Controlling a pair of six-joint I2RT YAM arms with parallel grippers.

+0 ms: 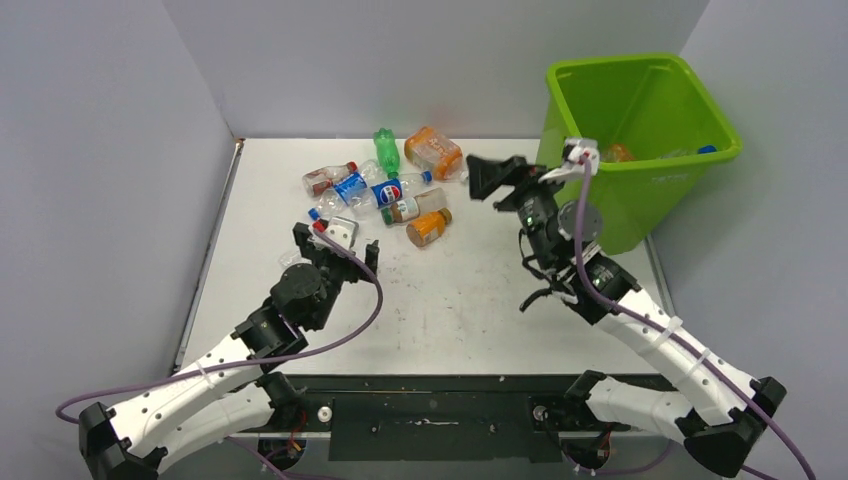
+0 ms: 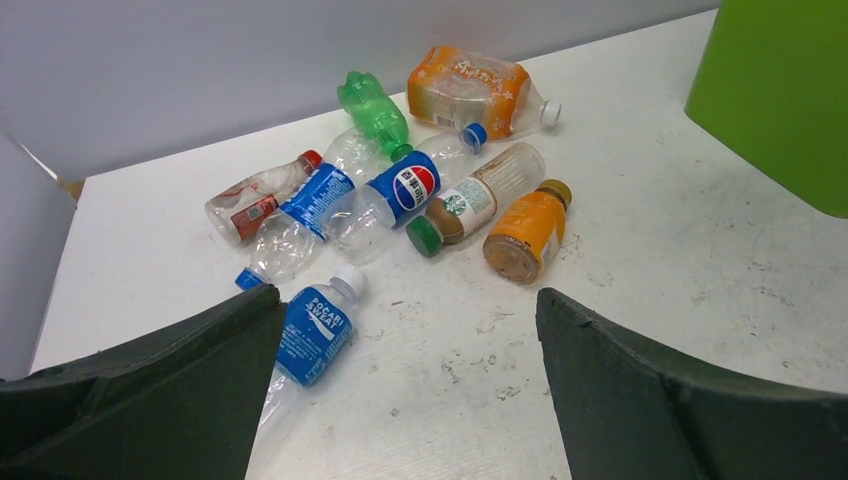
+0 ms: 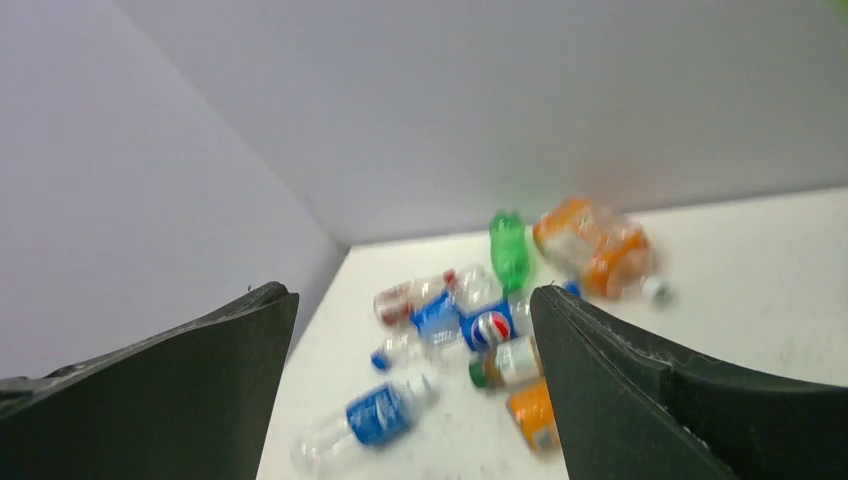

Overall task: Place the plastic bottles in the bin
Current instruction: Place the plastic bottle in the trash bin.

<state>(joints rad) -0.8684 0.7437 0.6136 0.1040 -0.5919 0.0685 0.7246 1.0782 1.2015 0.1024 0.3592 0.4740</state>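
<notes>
Left jaws wide, empty | right jaws wide, empty | POCARI SWEAT bottle (image 2: 315,335), Pepsi bottle (image 2: 405,188), Starbucks bottle (image 2: 470,200)

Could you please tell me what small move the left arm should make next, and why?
Probably lower the left fingers and nudge them sideways toward the Pocari Sweat bottle until they straddle it. The fingers stand wide open with nothing between them. That bottle lies on the table nearer to them than any other, but it sits well below them, partly hidden behind one finger, rather than centred in the gap.
</notes>
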